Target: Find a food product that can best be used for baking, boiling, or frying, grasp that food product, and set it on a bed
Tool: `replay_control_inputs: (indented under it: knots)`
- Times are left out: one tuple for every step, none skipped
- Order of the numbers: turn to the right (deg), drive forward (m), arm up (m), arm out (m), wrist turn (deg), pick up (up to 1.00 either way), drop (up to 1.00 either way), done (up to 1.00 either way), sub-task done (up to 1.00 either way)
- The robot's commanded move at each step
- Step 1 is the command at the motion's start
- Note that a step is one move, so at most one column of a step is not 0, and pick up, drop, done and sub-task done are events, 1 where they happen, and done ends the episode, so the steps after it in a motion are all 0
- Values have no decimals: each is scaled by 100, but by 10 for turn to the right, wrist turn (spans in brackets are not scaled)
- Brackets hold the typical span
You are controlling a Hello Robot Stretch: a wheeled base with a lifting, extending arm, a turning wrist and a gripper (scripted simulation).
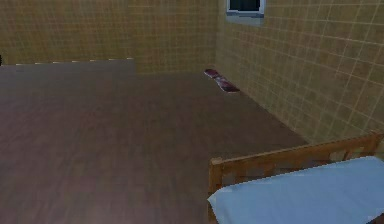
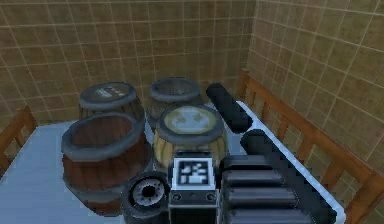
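In the arm side view the hand [image 2: 150,197] is seen as a dark round body, just left of a white square marker [image 2: 197,172] carried on the dark arm [image 2: 255,192]. Its far end cannot be made out against the things behind it, so it cannot be told whether anything is held.

A bed [image 2: 35,165] with a pale blue sheet is spread under and beyond the hand. Four barrels are stood on it. A dark barrel [image 2: 103,155] is placed just beyond the hand, slightly to its left. A pale-topped barrel [image 2: 188,128] is set just beyond the marker. Farther out, a left far barrel [image 2: 110,100] and a right far barrel [image 2: 175,95] are stood side by side. To the right of the barrels a black cylinder [image 2: 228,105] is laid along the bed's wooden rail [image 2: 292,125].

In the forward view a corner of the bed [image 1: 300,195] is seen at the lower right, framed in wood. A brown floor [image 1: 120,130] is bounded by yellow tiled walls [image 1: 300,60]. A dark red flat thing [image 1: 221,80] is laid on the floor by the wall, below a window [image 1: 245,6].
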Motion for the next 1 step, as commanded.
replay_control_inputs:
  knots:
    - [0, 0, 0, 48, 0, 0, 0, 0, 0]
